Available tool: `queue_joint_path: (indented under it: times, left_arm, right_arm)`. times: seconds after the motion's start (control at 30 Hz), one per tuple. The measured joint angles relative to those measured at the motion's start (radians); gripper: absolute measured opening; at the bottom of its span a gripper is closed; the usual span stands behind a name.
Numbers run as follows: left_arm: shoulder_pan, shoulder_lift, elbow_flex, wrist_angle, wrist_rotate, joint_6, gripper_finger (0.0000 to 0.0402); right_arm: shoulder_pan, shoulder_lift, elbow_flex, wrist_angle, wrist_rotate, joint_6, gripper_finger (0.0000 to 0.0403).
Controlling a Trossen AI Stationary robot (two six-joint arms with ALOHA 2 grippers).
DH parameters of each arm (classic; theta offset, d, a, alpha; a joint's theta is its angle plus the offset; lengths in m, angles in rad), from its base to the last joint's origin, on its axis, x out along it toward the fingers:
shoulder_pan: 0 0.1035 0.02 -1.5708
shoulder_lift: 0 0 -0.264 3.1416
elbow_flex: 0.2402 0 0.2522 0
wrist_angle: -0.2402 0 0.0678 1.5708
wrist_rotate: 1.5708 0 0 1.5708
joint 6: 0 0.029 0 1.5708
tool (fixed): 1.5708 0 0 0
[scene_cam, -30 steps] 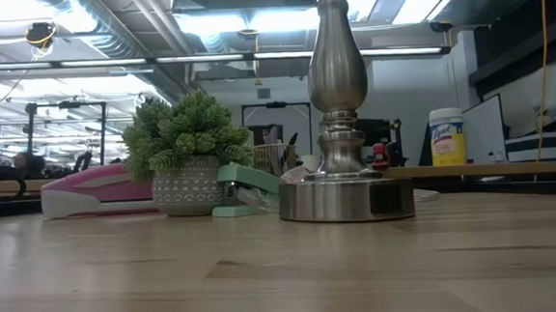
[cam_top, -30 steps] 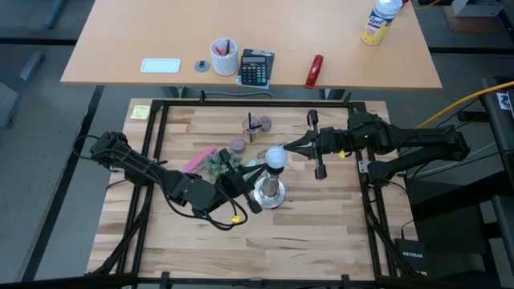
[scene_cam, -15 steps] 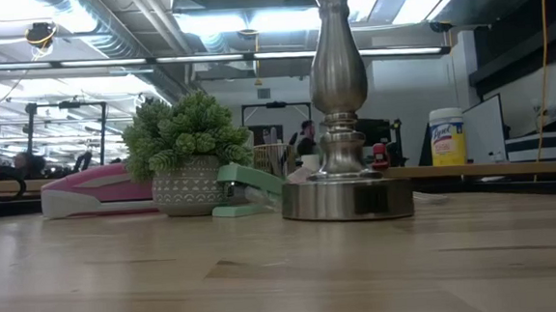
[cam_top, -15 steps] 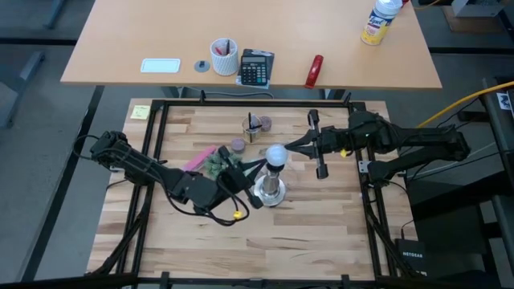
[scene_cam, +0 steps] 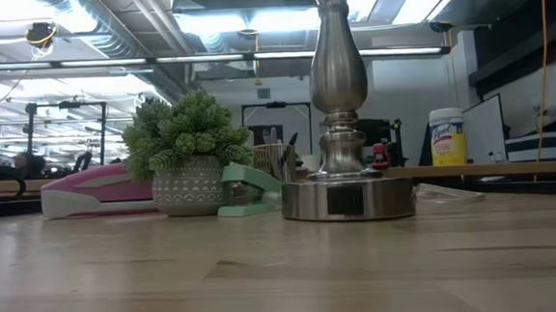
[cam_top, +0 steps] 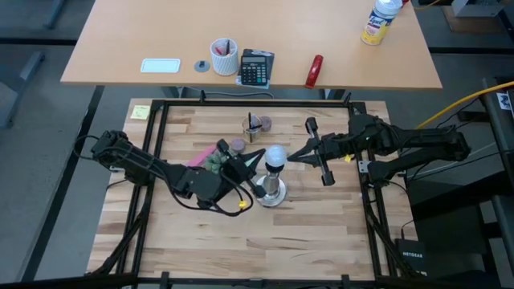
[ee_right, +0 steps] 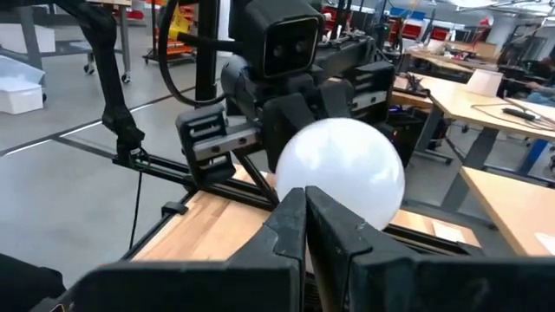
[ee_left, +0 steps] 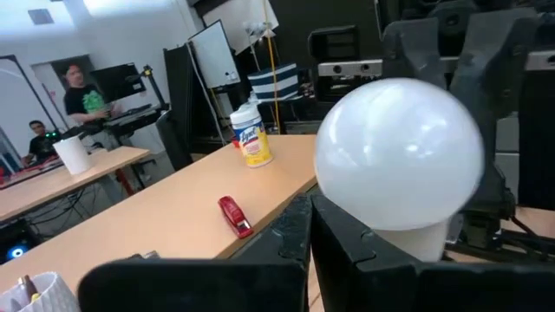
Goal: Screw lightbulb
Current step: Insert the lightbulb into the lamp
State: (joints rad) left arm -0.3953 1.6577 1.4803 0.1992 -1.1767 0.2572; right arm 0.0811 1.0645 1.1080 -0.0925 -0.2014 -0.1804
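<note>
With the silver stand (cam_top: 271, 191) planted near the middle of the table (cam_top: 313, 229), the lightbulb (cam_top: 276, 155) sits on top of it. The left gripper (cam_top: 259, 157) is just beside the globe, fingers closed together, tips at the bulb's lower left edge in the left wrist view. On the bulb's far side, the right gripper (cam_top: 291, 155) points in, fingers closed too, empty. Beyond them, toward the far edge, a small potted plant (scene_cam: 188, 158), a pink stapler (scene_cam: 96, 190), and a cup (cam_top: 253, 126).

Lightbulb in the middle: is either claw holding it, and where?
Neither. The left gripper and right gripper are both shut on nothing, tips beside the lightbulb, which sits atop the stand.
</note>
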Motion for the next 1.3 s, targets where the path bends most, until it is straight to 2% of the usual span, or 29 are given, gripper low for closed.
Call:
queue_joint_path:
  times: [0.13,0.3,0.43,0.67,0.93,1.13,1.3]
  left_arm:
    - [0.013,0.000,0.000,-0.008,-0.008,-0.015,0.0001]
    - [0.020,0.000,0.000,0.006,-0.082,0.011,0.0001]
    - [0.020,0.000,0.000,0.038,-0.088,0.048,0.0001]
    - [0.002,0.000,0.000,0.150,-0.077,0.144,0.0001]
    - [-0.078,0.000,0.000,0.151,0.003,0.170,0.0001]
    - [-0.112,0.000,0.000,0.148,0.156,0.170,0.0001]
    - [-0.106,0.000,0.000,0.115,0.233,0.135,0.0001]
  right_arm:
    - [0.000,0.000,0.000,-0.004,-0.004,0.023,0.0017]
    - [0.003,0.000,0.000,-0.021,-0.011,0.027,0.0017]
    - [0.043,-0.007,0.000,-0.020,-0.009,0.023,0.0017]
    - [0.133,-0.043,0.000,-0.019,0.080,0.000,0.0017]
    - [0.190,-0.077,0.000,-0.012,0.319,-0.055,0.0017]
    - [0.188,-0.060,0.000,-0.012,0.376,-0.062,0.0017]
    - [0.188,-0.041,0.000,0.032,0.486,-0.096,0.0017]
